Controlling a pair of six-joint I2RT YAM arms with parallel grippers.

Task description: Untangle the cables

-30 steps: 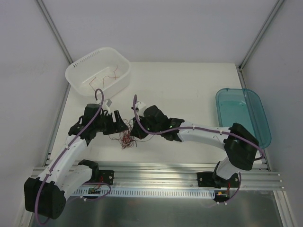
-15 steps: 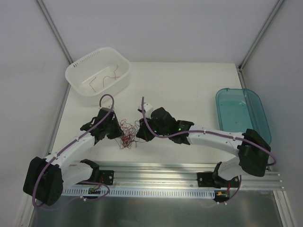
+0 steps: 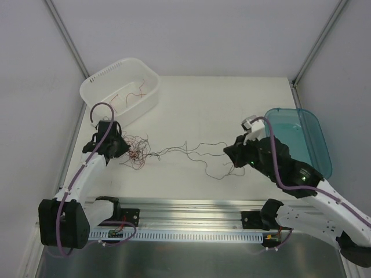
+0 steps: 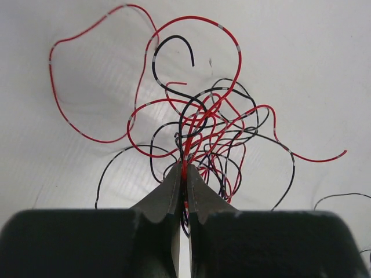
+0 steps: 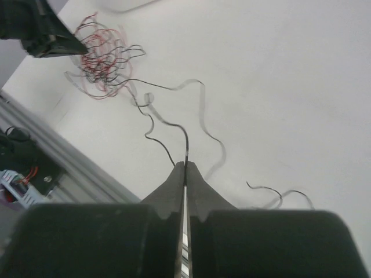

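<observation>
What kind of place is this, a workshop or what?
Probably a robotics lab test cell: a white table boxed in by plain panels, an aluminium rail carrying the arm bases, and a white basket and teal bin set out.

Two arms: left arm (image 3: 81, 174), right arm (image 3: 301, 179). Two fingers (image 4: 168, 197) on each. One white basket (image 3: 145, 101), one teal bin (image 3: 301, 136), one desk (image 3: 220, 110). One tangle of cables (image 3: 134, 152), red and black, too knotted to count; seemingly two more red strands (image 3: 130, 95) in the basket.
</observation>
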